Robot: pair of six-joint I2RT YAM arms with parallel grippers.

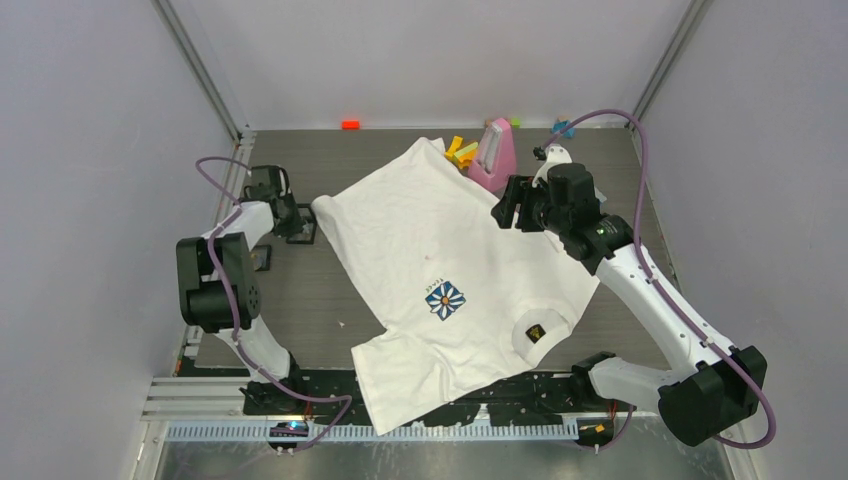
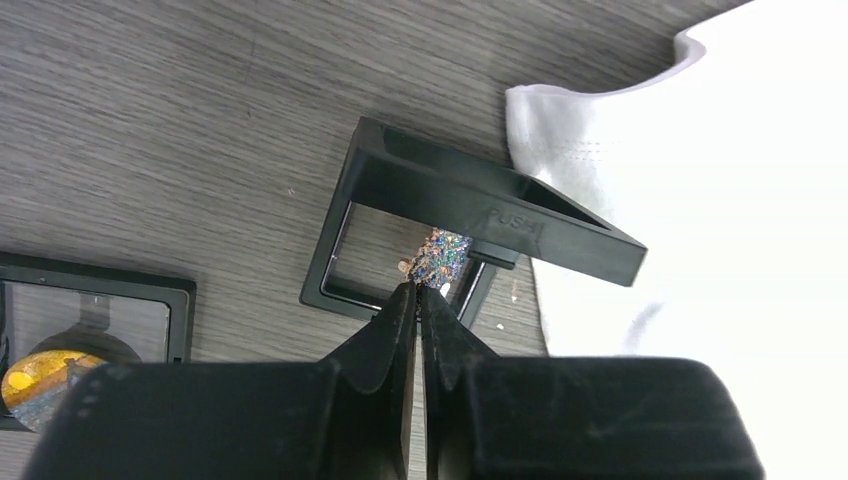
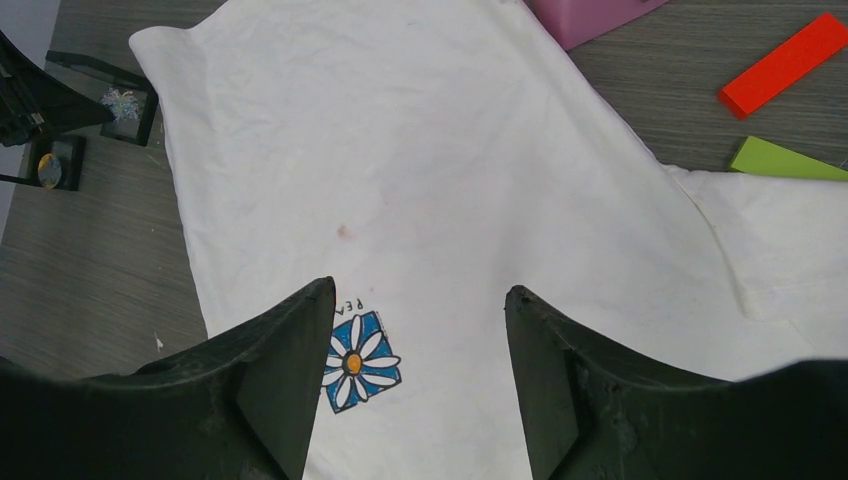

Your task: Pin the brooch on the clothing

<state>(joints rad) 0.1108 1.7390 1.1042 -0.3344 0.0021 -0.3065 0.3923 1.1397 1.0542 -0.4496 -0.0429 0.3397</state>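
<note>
Left claw (image 2: 417,290) pinches the brooch (image 2: 441,255) inside its open box (image 2: 480,200) by the worktop's (image 2: 150,120) left edge; lift straight up, slowly, towards the clothing (image 3: 450,150) spread mid-worktop beneath the wide-apart right claw (image 3: 418,300)

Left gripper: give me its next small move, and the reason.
Probably a short lift straight up. The left gripper is shut with its tips at the edge of the sparkly brooch inside the open black case. Whether it holds is unclear, so a small lift would test that before heading to the T-shirt.
</note>
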